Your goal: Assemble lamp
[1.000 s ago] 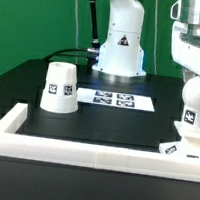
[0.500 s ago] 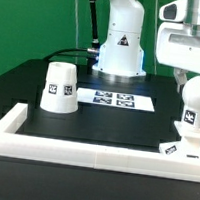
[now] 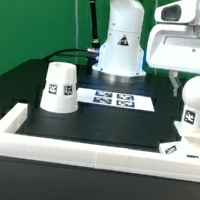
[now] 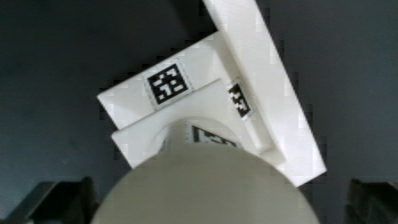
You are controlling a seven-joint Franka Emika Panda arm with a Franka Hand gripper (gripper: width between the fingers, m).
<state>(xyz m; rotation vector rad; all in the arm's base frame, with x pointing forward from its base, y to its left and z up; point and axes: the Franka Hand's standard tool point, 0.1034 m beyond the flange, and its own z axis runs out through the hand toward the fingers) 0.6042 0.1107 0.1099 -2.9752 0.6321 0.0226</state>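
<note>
The rounded white bulb [image 3: 195, 111] stands upright on the flat square base [image 3: 171, 148] at the exterior view's right, by the white bar. My gripper [image 3: 196, 83] is just above the bulb's top, open, its fingers clear of it. In the wrist view the bulb [image 4: 196, 180] fills the space between my two dark fingers [image 4: 63, 200], which stand wide apart and do not touch it; the tagged base [image 4: 187, 90] lies beyond it. The tapered cone shade [image 3: 59, 86] stands wide end down at the exterior view's left, far from my gripper.
The marker board [image 3: 113, 97] lies flat between the shade and the bulb. Long white bars [image 3: 82, 148] edge the table's front and left side. The arm's white pedestal [image 3: 121, 45] stands at the back.
My gripper has turned above the bulb. The bulb has stayed upright on the base. The shade has not moved.
</note>
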